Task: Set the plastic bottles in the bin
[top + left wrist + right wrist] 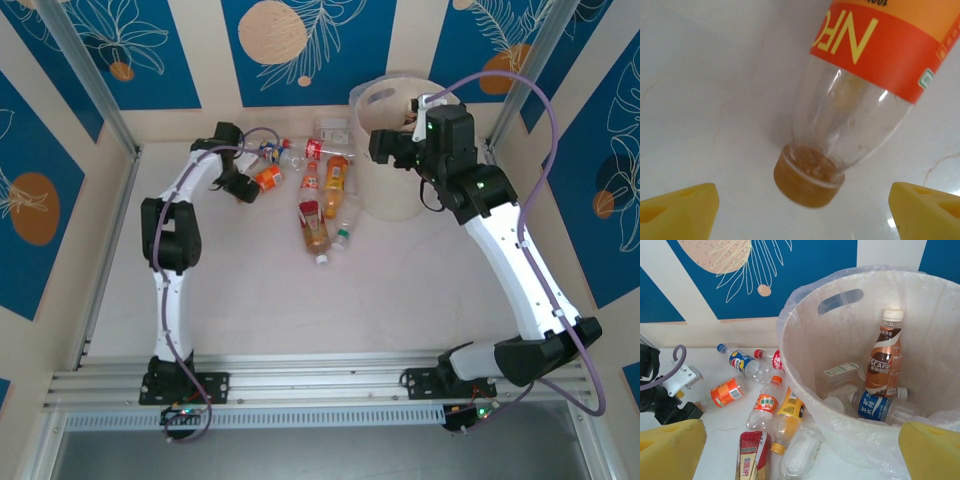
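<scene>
An orange-labelled plastic bottle [867,55] lies on the white table, its orange cap [809,182] pointing between the wide-apart yellow fingertips [680,210] of my left gripper [805,212], which is open and not touching it. From above, that gripper [243,187] sits just left of this bottle [268,178]. Several more bottles [318,222] lie scattered left of the cream bin [395,195]. My right gripper [383,148] hovers open at the bin's left rim, empty. Inside the lined bin [810,375] a brown bottle [883,360] stands and a blue-labelled one [875,406] lies on its side.
Beside the bin lie a blue-labelled bottle [742,361], a red-labelled one [771,359], an orange-capped one [766,404], a yellow-labelled one [787,415], a red-wrapped one [752,460] and a clear one [800,452]. Walls close the table's back and sides; bare tabletop [300,310] lies nearer the arm bases.
</scene>
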